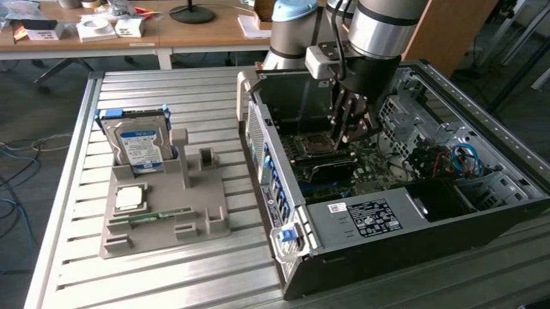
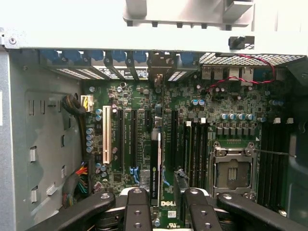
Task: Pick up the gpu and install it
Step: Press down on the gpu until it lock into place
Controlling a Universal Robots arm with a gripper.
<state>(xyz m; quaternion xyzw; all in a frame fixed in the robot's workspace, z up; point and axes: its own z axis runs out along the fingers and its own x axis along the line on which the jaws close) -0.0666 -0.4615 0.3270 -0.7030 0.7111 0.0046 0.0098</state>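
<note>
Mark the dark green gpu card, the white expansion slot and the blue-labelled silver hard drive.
dark green gpu card (image 2: 155, 161), wrist view, camera-facing edge.
white expansion slot (image 2: 107, 134), wrist view, mid-length.
blue-labelled silver hard drive (image 1: 140, 149), exterior view, front label.

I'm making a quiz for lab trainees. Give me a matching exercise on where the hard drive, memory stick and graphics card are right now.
Things:
1. hard drive
2. memory stick
3. graphics card

Places:
A. lying flat on the grey tray
B. held edge-on in the gripper, above the motherboard
C. standing upright at the back of the grey tray

Pairs: 1-C, 2-A, 3-B
</note>
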